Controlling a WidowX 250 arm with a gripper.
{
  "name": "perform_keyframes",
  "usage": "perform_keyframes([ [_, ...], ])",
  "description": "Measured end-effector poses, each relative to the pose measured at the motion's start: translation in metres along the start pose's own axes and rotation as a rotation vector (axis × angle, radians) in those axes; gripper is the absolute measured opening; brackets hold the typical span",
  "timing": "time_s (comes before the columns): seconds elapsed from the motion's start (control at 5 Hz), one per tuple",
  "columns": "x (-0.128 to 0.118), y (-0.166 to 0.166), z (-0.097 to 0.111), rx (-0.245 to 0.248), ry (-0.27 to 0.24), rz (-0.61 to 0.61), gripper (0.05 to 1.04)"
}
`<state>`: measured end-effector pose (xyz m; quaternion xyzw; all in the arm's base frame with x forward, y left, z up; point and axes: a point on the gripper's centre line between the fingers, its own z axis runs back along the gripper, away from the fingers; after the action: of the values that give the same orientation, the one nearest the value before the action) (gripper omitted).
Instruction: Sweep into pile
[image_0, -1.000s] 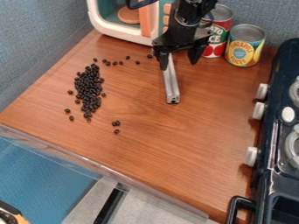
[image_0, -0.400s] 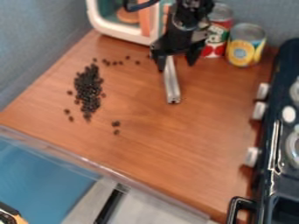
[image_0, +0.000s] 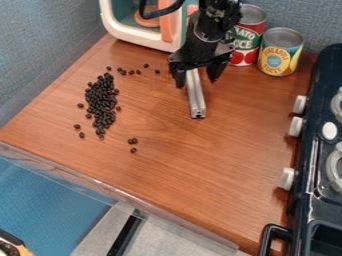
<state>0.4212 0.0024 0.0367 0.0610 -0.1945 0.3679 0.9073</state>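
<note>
Hiding the metal bar's (image_0: 196, 100) upper end, holding fingers spread apart at the end effector (image_0: 197, 79). Showing small black beans (image_0: 102, 100), lying in a long ragged heap near the left edge of the bench (image_0: 194, 165), strays scattering around.

Toy kitchen set-up — small stove (image_0: 322, 131), food cans (image_0: 280, 52) on wooden counter (image_0: 200, 165).

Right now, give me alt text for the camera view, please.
Black gripper, fingers apart, at the far end of a metal bar on a wooden counter; dark beans lie at picture left, mostly clustered, with strays around them.
</note>
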Motion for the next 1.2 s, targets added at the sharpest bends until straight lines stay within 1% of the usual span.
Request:
perform_keyframes([
  [0.4, 0.000, 0.003, -0.001, 0.020, 0.000, 0.024, 0.370],
  [0.6, 0.000, 0.004, -0.001, 0.024, -0.007, 0.041, 0.316],
  [0.8, -0.001, 0.003, 0.000, 0.026, -0.016, 0.044, 0.316],
  [1.0, -0.004, 0.004, -0.002, 0.058, -0.018, 0.044, 0.377],
  [1.2, -0.013, 0.008, -0.015, 0.100, 0.024, 0.067, 0.686],
])
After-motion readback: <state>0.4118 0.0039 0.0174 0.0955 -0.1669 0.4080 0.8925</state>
